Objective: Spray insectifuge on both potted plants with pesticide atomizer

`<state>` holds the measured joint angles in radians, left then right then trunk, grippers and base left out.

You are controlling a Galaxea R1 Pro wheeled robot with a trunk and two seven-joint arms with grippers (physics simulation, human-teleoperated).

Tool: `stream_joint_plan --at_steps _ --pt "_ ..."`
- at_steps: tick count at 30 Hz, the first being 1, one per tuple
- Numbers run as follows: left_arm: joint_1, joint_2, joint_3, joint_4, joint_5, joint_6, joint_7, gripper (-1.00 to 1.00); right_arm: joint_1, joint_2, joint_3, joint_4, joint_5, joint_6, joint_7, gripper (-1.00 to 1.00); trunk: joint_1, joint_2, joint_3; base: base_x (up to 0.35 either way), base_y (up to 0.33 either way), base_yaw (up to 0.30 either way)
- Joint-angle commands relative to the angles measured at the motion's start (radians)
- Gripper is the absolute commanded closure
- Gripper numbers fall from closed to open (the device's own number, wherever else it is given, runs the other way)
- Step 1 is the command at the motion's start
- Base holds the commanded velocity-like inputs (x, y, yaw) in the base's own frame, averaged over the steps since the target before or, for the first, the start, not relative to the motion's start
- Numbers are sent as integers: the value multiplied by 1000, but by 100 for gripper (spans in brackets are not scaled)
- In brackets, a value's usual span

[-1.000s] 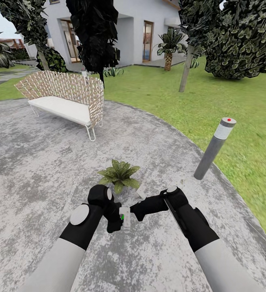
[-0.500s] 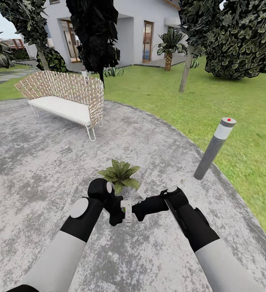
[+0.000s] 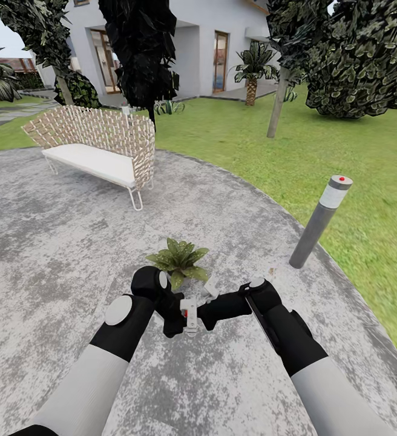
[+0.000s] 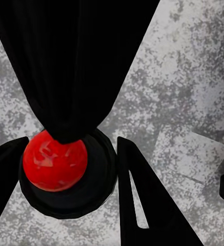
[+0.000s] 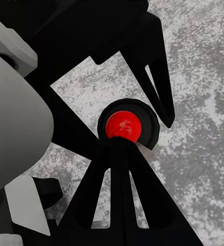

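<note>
I have both arms drawn together low over the round grey mottled paved patio (image 3: 53,254). The pesticide atomizer (image 3: 189,315) sits between them in the head view as a small pale slim bottle with a red speck on it. My left gripper (image 3: 181,318) is clamped on it. In the left wrist view its two black fingers (image 4: 142,205) stand on either side of the atomizer's round black top (image 4: 73,192), one on each flank, with a glossy red ball-shaped button (image 4: 54,160) set in that top.

My right gripper (image 3: 206,315) has its fingers pinched together on nothing. In the right wrist view they converge to one tip (image 5: 119,146) that rests against the red button (image 5: 123,126), so I judge that I am in the pressing step of a spray.

The bottle's body is mostly hidden by the grippers. As far as I can tell, its long axis runs away from the left wrist camera, since that camera sees the top end-on.

The relation that matters is where the target lies from the bottle. The low rosette of broad green leaves in a small grey pot (image 3: 178,260) lies just beyond the atomizer, straight ahead of both grippers and near them. The left arm carries the bottle, so that arm must aim it. I cannot make out which way the nozzle faces. Before trusting the spray to cover the leaves, I would want to confirm that it points forward at the rosette. It should not point off towards the tall grey bollard lamp with the red dot (image 3: 319,224), which stands well apart on my right at the patio's edge.
</note>
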<state>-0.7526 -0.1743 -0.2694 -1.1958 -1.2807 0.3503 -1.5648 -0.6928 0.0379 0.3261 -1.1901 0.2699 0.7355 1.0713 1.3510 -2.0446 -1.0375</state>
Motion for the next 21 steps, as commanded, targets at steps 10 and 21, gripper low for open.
stream_joint_plan --at_steps 10,21 --pt "-1 1 1 3 -14 8 -6 100 -1 0 -1 -2 8 5 7 100 0 0 -1 0 0 0" --pt "-8 70 2 4 -15 7 -6 100 -1 -1 -1 -1 7 5 7 100 0 0 -1 0 0 0"
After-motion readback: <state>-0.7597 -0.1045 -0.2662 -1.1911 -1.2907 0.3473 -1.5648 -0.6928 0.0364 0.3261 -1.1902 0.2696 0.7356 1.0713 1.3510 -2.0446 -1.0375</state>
